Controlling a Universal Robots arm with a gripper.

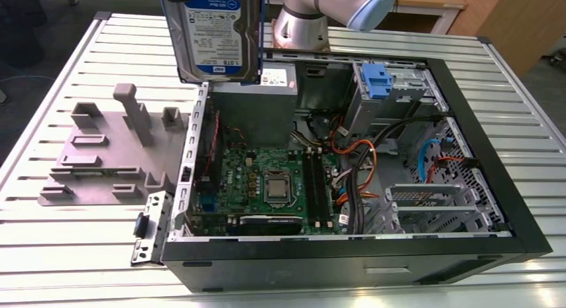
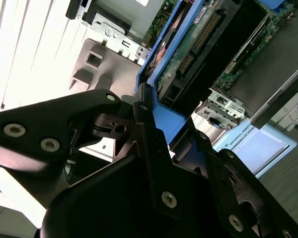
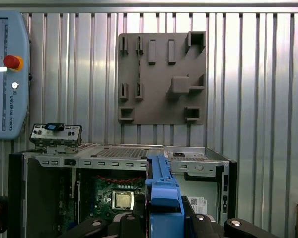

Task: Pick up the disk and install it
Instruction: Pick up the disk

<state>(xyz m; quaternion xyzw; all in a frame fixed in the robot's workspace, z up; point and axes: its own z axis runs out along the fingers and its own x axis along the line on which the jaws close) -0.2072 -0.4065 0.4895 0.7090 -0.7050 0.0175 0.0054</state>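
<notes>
At the exterior view's left, a grey fixture plate [image 1: 106, 155] lay flat on the slatted table [image 1: 53, 255], one slot holding a thin green memory stick. Just beside it, above the case's far left corner, the disk [image 1: 217, 36] hung upright and clear of every surface, label facing the camera. In the second wrist view the gripper [image 2: 148, 111] pinched the disk by its blue bracket [image 2: 164, 116]; the contact faces were largely hidden, so the hold appeared firm rather than proved so. Further right stood the open computer case [image 1: 354, 258], with loose cables [image 1: 358, 155] across its middle and the blue tab [image 1: 376, 79] at the drive bay. The carry was judged to require a square, untilted hold, slow travel, and clearance from the case rim and cables.
</notes>
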